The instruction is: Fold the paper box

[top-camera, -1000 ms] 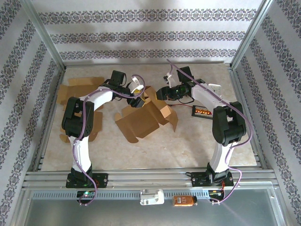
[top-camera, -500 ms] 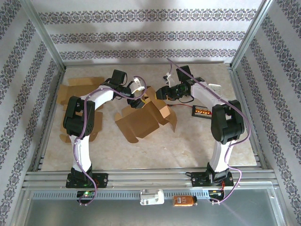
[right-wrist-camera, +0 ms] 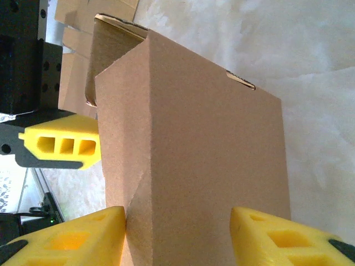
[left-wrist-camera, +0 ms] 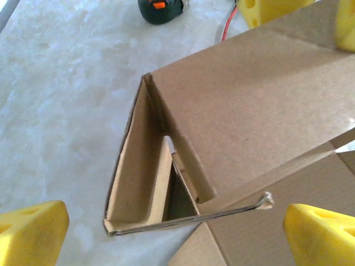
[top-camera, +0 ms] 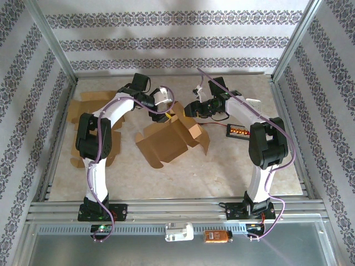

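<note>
From above, the brown box (top-camera: 166,141) lies mid-worktop (top-camera: 222,166), half-formed with its flaps splayed. At my left wrist, my left jaws gape wide over its open triangular corner. At my right wrist, my right jaws sit part open at its plain wall.

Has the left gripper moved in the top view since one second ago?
Yes. The left gripper has shifted a little toward the far table edge, drawing back from the paper box, with its jaws open.
</note>
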